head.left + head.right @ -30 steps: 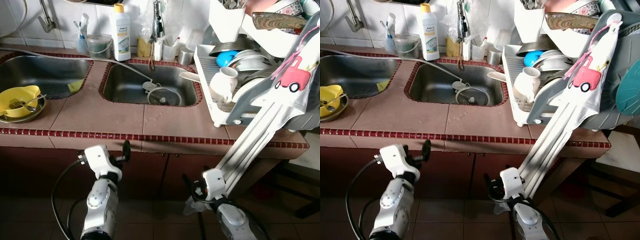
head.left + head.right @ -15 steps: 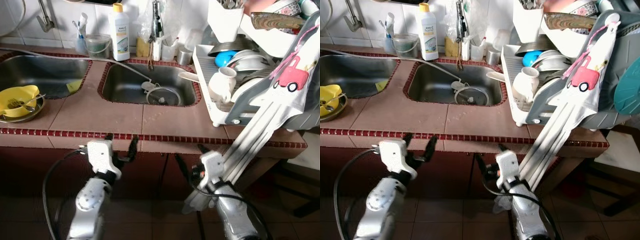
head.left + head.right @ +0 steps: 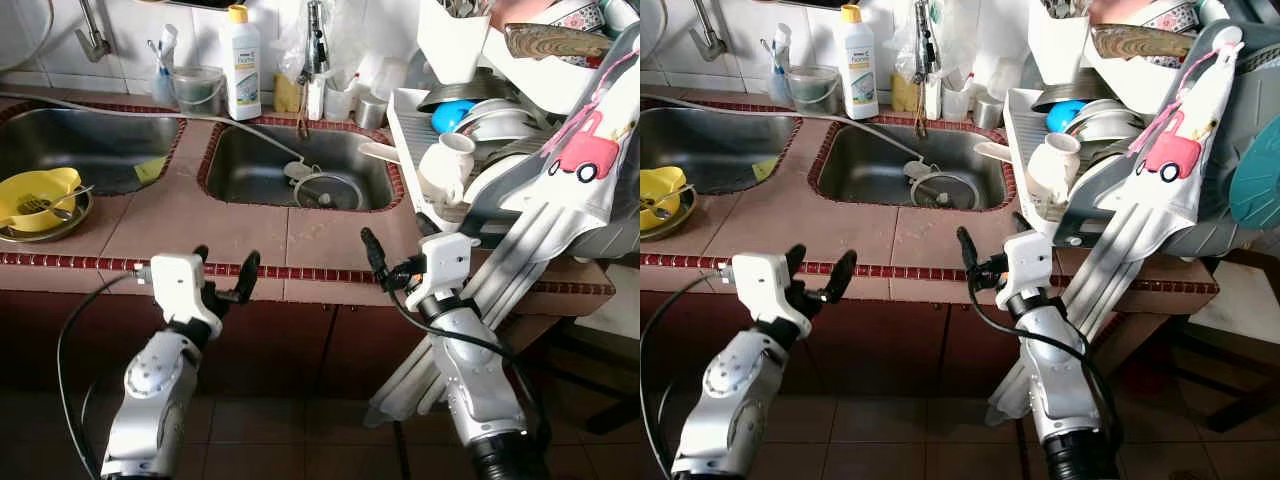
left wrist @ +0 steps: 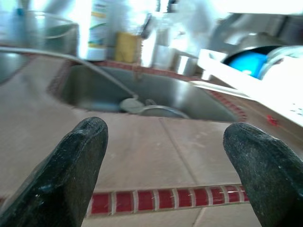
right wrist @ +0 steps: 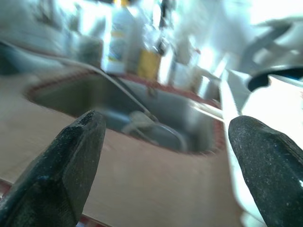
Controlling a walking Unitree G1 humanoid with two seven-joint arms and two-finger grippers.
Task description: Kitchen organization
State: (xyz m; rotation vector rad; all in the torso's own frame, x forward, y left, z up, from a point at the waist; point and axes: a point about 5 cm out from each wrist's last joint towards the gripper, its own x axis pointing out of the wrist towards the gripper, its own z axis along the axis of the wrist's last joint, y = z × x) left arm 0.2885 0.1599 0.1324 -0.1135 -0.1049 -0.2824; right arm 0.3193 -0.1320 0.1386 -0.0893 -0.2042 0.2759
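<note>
A tiled counter [image 3: 190, 225] holds two steel sinks. The middle sink [image 3: 250, 165] has a round lid [image 3: 325, 190] lying in it. At the right a white dish rack [image 3: 405, 120] is full of plates, with a white mug [image 3: 447, 165] at its front and a blue dish [image 3: 455, 115] behind. My left gripper [image 3: 225, 268] is open at the counter's front edge, holding nothing. Just left of the rack's front corner, over the counter, my right gripper [image 3: 397, 240] is also open and empty. Both wrist views look across the counter toward the sink [image 4: 156, 94], between spread fingertips [image 5: 61, 170].
A yellow bowl [image 3: 38, 195] with a fork rests on a plate at the far left. A white detergent bottle [image 3: 240, 65], cups and a tap stand behind the sinks. A cloth with a pink car [image 3: 585, 150] hangs off the rack's right side. Dark cabinets are below.
Both arms have risen from low in front of the cabinets to counter height. The right gripper climbed furthest and now sits over the counter beside the rack.
</note>
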